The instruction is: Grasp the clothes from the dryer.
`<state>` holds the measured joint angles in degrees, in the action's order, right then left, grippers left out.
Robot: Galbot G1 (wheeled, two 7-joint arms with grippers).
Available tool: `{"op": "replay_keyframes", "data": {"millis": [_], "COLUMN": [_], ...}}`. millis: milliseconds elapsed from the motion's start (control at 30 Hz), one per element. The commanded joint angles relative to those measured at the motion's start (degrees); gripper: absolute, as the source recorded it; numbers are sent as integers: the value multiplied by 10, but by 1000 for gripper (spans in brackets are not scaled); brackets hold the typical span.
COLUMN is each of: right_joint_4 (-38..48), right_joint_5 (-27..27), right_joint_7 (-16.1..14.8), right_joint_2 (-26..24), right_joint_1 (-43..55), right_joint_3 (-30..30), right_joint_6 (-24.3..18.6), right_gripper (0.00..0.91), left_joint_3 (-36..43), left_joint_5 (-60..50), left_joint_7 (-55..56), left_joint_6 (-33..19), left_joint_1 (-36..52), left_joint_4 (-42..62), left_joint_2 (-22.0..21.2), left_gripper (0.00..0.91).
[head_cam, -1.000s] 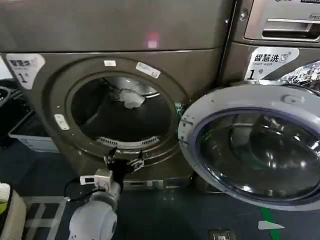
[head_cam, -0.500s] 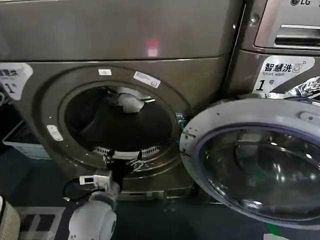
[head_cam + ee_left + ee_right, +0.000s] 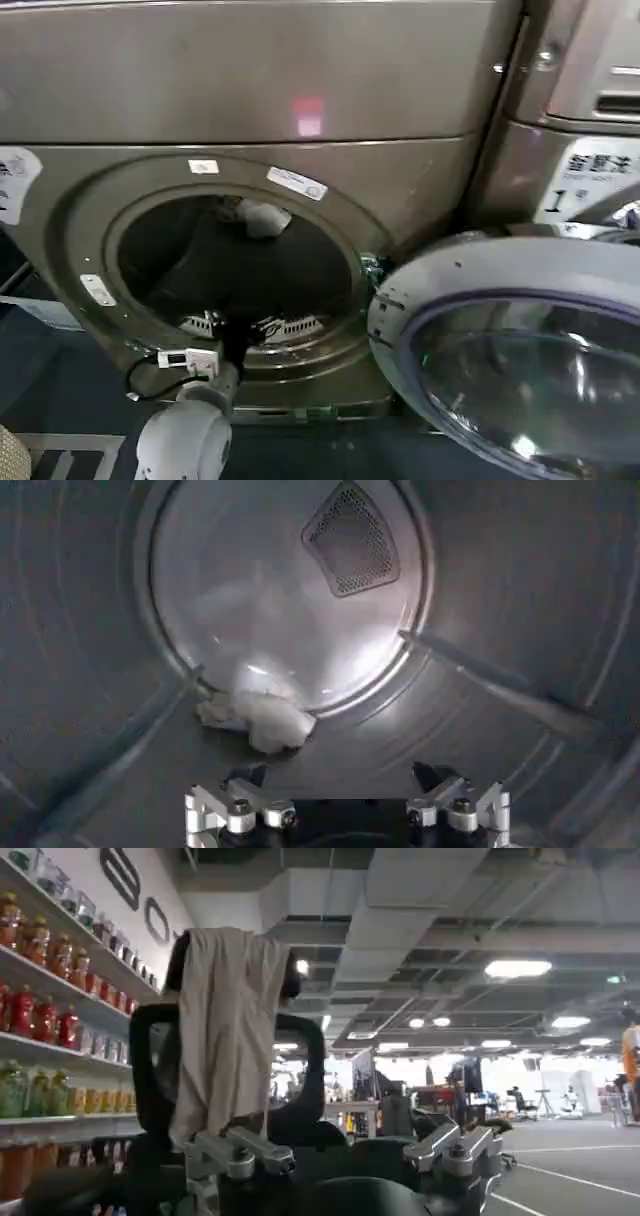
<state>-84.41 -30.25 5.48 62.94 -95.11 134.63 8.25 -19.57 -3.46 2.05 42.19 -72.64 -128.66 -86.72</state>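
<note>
The left gripper (image 3: 345, 810), jaws spread and empty, reaches through the mouth of the dryer (image 3: 420, 190) with the clothes (image 3: 255, 718) lying ahead of it at the drum's back, ungrasped, while the right gripper (image 3: 345, 1153) waits open elsewhere.

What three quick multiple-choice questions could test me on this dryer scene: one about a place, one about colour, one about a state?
1. Where do the clothes lie?
A. on the floor outside
B. deep in the dryer drum, at its back wall
C. on the open door

2. What colour are they?
A. white
B. red
C. dark blue

3. How is the left pincer?
A. shut on the clothes
B. open, short of the clothes
C. gripping the door

Answers: 1 B, the bundle sits against the back wall; 2 A, the fabric looks pale white; 3 B, its fingers stand apart with the bundle beyond them.
</note>
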Motion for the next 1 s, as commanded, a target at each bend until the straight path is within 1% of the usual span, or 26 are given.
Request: {"op": "replay_keyframes", "data": {"millis": [33,667,800,1000], "right_joint_4": [1,2,5,7], "right_joint_5": [0,1,2,4], "right_joint_7": [0,0,-1,-3], "right_joint_2": [-1,0,0,-2], "right_joint_1": [0,-1,-1,2], "right_joint_3": [0,-2,-5,-11], "right_joint_6": [-1,-2,-9,-13], "right_gripper": [907,907,907,907], "left_joint_3": [0,0,-3,-21], "left_joint_5": [0,0,-2,-3], "left_joint_7": [0,1,1,12], "left_joint_6": [28,28,28,28], "left_joint_1": [0,-1,0,19], "left_joint_4": [1,1,3,20], "left_joint_2": [0,-2,0,1], "left_gripper": [907,907,907,907]}}
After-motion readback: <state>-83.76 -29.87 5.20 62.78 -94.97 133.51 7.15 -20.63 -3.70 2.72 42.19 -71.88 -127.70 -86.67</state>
